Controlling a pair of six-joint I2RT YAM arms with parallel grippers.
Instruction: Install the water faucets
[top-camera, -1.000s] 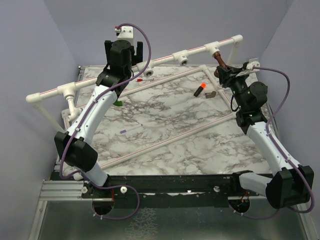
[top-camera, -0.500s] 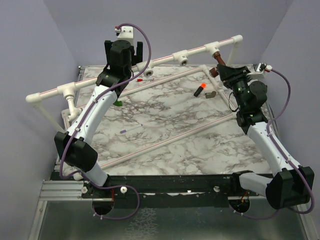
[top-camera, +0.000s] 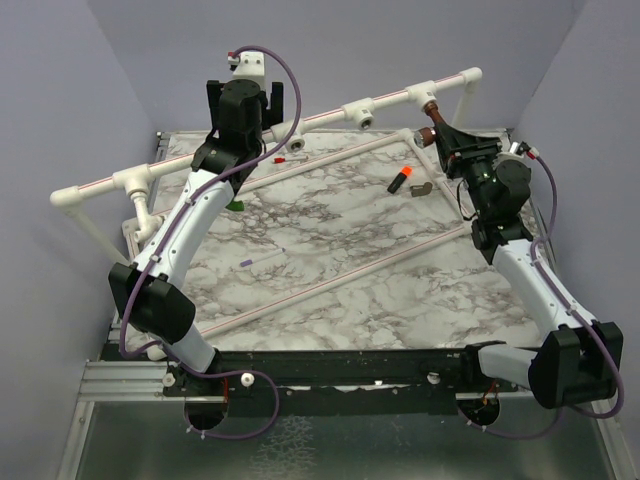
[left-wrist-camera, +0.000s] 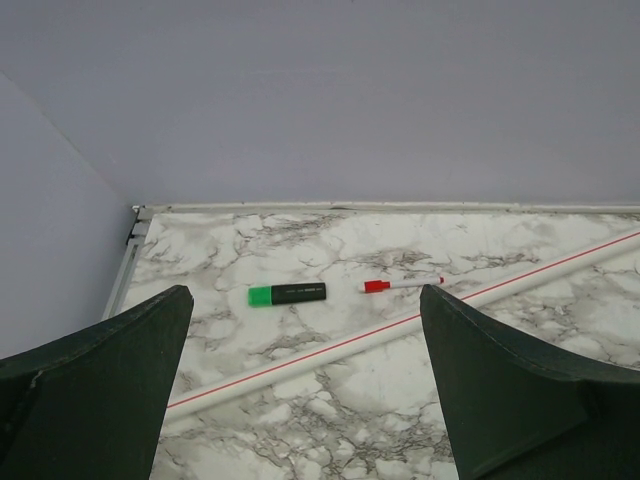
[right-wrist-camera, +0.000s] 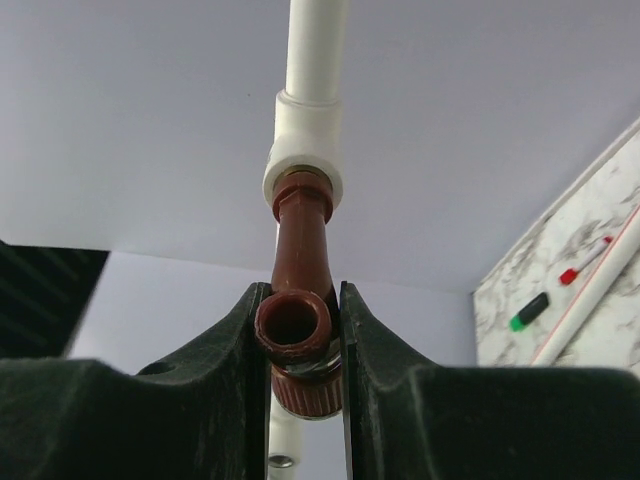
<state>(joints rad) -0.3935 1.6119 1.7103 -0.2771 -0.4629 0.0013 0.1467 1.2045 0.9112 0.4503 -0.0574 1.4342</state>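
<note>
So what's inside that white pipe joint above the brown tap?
The end of the brown faucet goes into the white pipe joint. How deep it reaches, and its threads, are hidden by the joint's wall. The right gripper pinches the faucet.

1. You have even, soft light in all three views; the lilac walls (top-camera: 60, 110) read flat and fairly bright.
2. In the top view, your arms (top-camera: 185, 230) throw only faint, soft-edged shadows on the table (top-camera: 330, 260), so the light looks diffuse and overhead.
3. The marble looks matte; the black arm housings carry small dull highlights.
4. The top view is wide: the walls splay outward towards the corners.
5. In the left wrist view, the left fingers (left-wrist-camera: 90, 400) are dark and soft, while the marker (left-wrist-camera: 287, 295) beyond is sharp.
6. In the right wrist view, the brown faucet (right-wrist-camera: 300, 240) is crisp, the pipe (right-wrist-camera: 316, 50) is nearly washed out, and the right fingers (right-wrist-camera: 180, 410) are near-black with little detail.
</note>
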